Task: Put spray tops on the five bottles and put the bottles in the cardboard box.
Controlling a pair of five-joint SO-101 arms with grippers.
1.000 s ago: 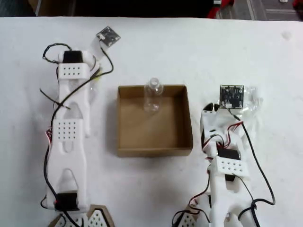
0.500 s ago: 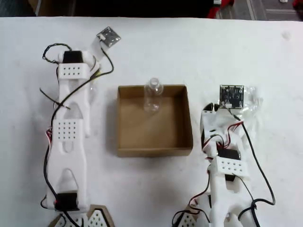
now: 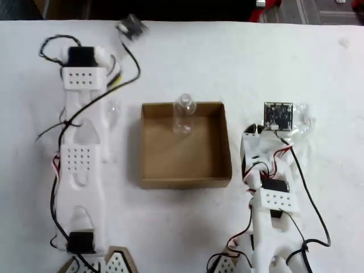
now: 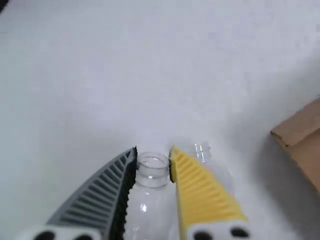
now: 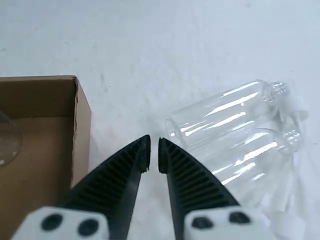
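Showed cardboard box [image 3: 185, 162], capless bottle [image 3: 183, 115] upright at box's far wall, left arm [image 3: 82, 156] stretched left of box, second bottle [image 3: 112, 112] between, right arm [image 3: 272, 196] folded right of box.

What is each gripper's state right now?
Left gripper: shut on the clear bottle.
Right gripper: shut, holding nothing.

Five bottles [image 3: 183, 114] [image 4: 151, 167] [image 4: 201, 150] [image 5: 220, 107] [image 5: 245, 150], one cardboard box [image 3: 185, 182]

Cardboard box [image 3: 185, 165] mid-table. Upright bottle [image 3: 183, 114] inside it, against far wall. Left bottle [image 4: 150, 175] beside box, neck between left gripper [image 4: 153, 154] fingers. Two lying bottles [image 5: 225, 112] right of box, side by side.
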